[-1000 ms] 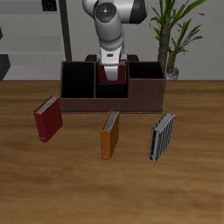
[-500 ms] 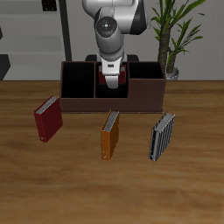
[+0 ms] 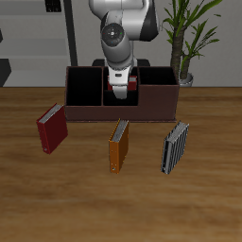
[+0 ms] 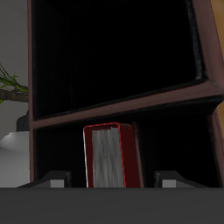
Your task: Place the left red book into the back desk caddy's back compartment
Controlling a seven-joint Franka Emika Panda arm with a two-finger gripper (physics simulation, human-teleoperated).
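The left red book stands upright, white page edges up, in the back compartment, the small rear cell of the back desk caddy's middle section. My gripper hangs straight above it and hides most of it in the exterior view. In the wrist view my gripper is open: both fingertips stand well clear of the book's covers, with a gap on each side. The dark divider wall separates this cell from the neighbouring one.
On the table in front of the caddy stand a darker crimson book, an orange book and a grey striped book. A potted plant rises behind the caddy's end.
My gripper has moved down a little into the caddy. The red book has sunk lower into the cell. The other books have not moved.
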